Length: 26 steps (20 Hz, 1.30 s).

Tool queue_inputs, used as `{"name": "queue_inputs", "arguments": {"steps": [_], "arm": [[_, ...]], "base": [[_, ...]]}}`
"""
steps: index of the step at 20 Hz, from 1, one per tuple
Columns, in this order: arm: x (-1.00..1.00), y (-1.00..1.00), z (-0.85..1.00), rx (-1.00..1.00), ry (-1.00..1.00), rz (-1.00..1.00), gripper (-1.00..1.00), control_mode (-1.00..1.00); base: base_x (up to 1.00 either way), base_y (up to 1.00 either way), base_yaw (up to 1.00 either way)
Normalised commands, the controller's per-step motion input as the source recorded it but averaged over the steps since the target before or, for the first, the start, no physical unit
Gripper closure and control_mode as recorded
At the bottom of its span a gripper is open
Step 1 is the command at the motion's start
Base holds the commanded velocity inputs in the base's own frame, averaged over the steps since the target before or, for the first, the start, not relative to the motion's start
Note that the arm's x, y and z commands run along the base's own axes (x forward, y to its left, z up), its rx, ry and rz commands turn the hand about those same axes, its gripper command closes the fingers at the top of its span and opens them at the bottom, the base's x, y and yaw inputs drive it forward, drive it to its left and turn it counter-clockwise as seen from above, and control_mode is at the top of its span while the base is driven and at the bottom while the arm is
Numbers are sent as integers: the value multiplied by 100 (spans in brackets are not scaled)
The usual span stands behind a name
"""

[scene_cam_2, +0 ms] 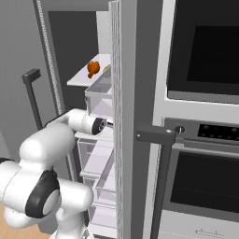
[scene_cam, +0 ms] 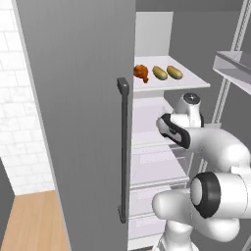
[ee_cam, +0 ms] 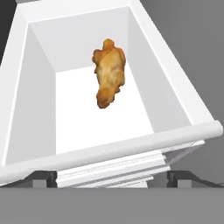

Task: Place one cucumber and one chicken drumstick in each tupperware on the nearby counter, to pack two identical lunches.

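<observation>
Hand view: looking down into a white bin (ee_cam: 26,100) of the open fridge, with one chicken drumstick (ee_cam: 108,72) lying on its floor, toward 12 o'clock and a little right of centre, thick end up, thin end pointing to 6 o'clock. Gripper (ee_cam: 112,178) low at 6 o'clock, above the near rim of the bin, fingertips (ee_cam: 46,178) far apart at the two sides, jaws spread wide, holding nothing, not touching the drumstick.

Left base view: grey fridge door (scene_cam: 83,122) standing open at 9 o'clock, dark handle (scene_cam: 123,147) on its edge. On the white upper shelf (scene_cam: 188,81), at about 12 o'clock, a second chicken drumstick (scene_cam: 141,72) and two cucumbers (scene_cam: 167,72) in a row, the drumstick leftmost, the cucumbers just beside each other to its right. White arm reaching from 5 o'clock into the fridge, below that shelf.

Right base view: same shelf seen at 11 o'clock with the drumstick on it; only a thin yellow-green tip of a cucumber showing beside the door edge. Wall oven (scene_cam_2: 205,140) at 3 o'clock, well apart from the arm.
</observation>
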Motion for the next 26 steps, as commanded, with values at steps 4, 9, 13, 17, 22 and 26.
{"name": "queue_inputs", "arguments": {"steps": [4,9,13,17,22,26], "arm": [[43,-4,-20,0,0,0,-100,-100],[45,-5,-18,0,0,0,-100,-100],[37,-7,-20,0,0,0,-100,-100],[38,-4,-24,0,0,0,-100,-100],[37,-6,-24,0,0,0,-100,-100],[35,-6,-22,0,0,0,-100,-100]], "base": [[0,0,0],[0,0,0],[0,0,0],[0,0,0],[0,0,0],[0,0,0]]}}
